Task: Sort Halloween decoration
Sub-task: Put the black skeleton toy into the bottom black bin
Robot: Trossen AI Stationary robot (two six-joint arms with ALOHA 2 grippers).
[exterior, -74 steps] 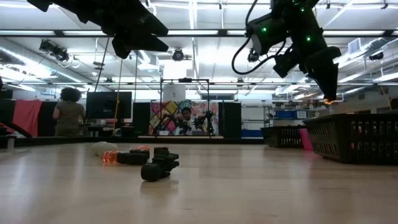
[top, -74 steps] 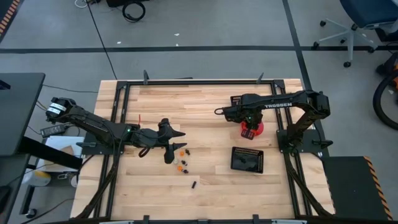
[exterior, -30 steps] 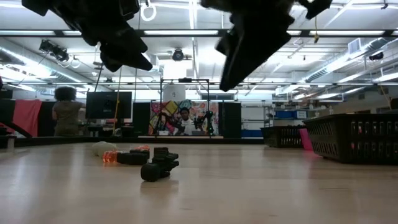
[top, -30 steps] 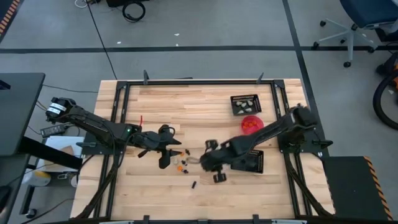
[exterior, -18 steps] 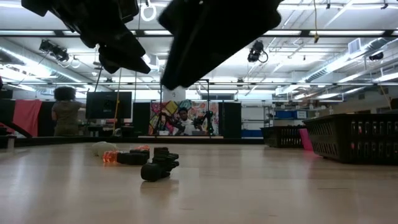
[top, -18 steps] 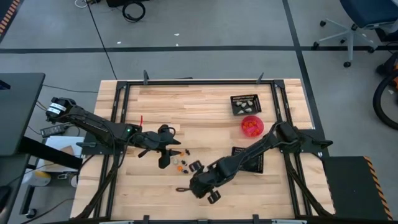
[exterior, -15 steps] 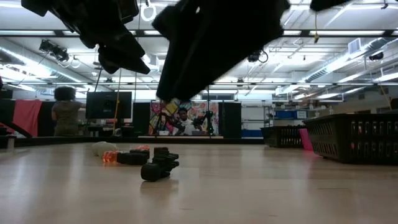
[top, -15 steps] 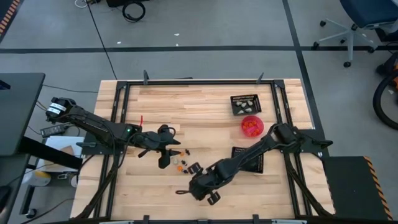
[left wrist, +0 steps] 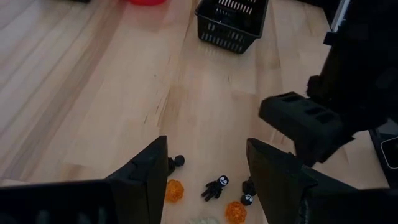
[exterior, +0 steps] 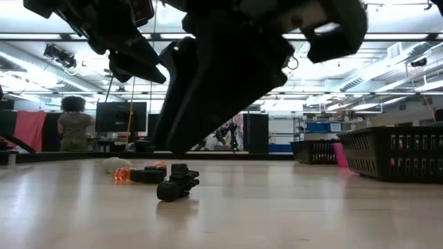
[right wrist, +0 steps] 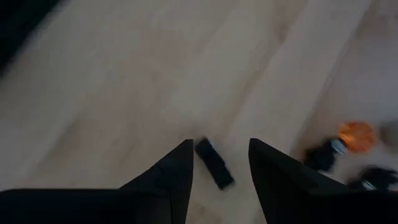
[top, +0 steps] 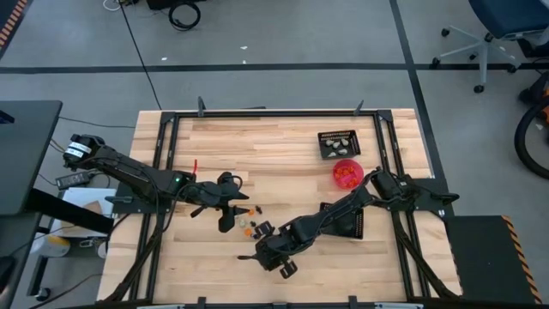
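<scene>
The Halloween decoration is a small cluster of orange and black trinkets (left wrist: 216, 186) lying on the wooden table (top: 214, 146), with a cream one beside them (exterior: 114, 164). One black trinket (right wrist: 214, 163) lies apart, nearer the front edge. My right gripper (top: 257, 253) hangs low over that black trinket, open, with a fingertip on each side of it in the right wrist view (right wrist: 217, 152). My left gripper (top: 227, 216) waits open just left of the cluster, above it (left wrist: 208, 165).
A black mesh tray (top: 337, 143) with cream pieces stands at the far right, with a pink-red bowl (top: 347, 173) just in front of it. A second mesh tray (top: 347, 225) sits partly under my right arm. Bare wood lies at the far left and near the front edge.
My right gripper has swung toward the table's left and near edges and sunk low over the lone black trinket. The trinkets have stayed where they were.
</scene>
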